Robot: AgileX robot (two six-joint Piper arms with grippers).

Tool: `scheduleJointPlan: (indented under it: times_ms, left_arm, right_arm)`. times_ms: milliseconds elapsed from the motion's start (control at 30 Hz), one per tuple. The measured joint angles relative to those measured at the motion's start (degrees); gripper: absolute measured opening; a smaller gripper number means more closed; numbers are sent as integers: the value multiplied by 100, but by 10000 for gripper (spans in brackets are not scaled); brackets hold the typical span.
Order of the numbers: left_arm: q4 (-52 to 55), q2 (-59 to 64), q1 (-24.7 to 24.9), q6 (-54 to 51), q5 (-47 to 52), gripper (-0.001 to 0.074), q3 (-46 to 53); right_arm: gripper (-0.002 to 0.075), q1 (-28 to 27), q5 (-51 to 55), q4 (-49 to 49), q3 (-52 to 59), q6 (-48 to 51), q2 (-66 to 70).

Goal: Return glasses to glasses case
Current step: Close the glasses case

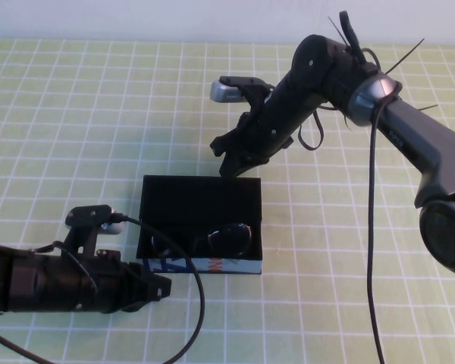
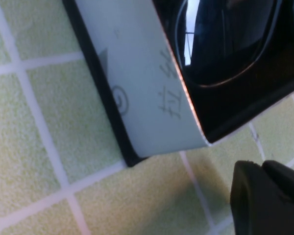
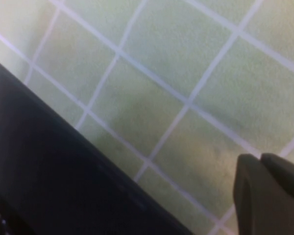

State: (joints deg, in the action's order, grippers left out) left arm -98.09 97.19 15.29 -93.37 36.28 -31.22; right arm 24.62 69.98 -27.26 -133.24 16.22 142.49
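Glasses point(image 1: 226, 239) lay inside the glasses case point(image 1: 201, 199) at this moment, across its near part, dark lenses facing up, so the placing itself looked done and the lid was the step I judged to be in hand.

On your left, the left gripper point(image 1: 161, 289) sat low over the green checked tablecloth point(image 1: 61, 136), just beside the near left corner of the case and not touching it. Its fingers were pressed together and held nothing. The left wrist view showed the printed front edge of the case with a lens behind it, and the fingertips clear of both.

At the centre, the case stood open with its flat lid spread away from you on the cloth.

On your right, the right gripper point(image 1: 229, 159) hung just past the far edge of the lid, fingers closed on nothing, angled down toward that edge. In the right wrist view the black lid surface lay close beside the fingertips.

To do this well, in my judgement, you needed to bring the closed right fingertips under or against the far edge of the lid and swing it toward you slowly. The left gripper was well placed to brace the front corner so the case would not slide. A frame arm riding proud of the rim could have blocked the lid; the pictures did not settle that.
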Motion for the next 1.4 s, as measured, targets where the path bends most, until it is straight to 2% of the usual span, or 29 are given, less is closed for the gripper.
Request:
scheduleJointPlan:
  times_ms: [800, 1400]
  left_arm:
    - [0, 74, 0, -25, 44, -3, -19]
    - [0, 74, 0, -25, 44, -3, -19]
  right_arm:
    - [-11, 138, 23, -382, -89, -142, -74]
    - [-11, 138, 23, -515, 1191, -30, -1058]
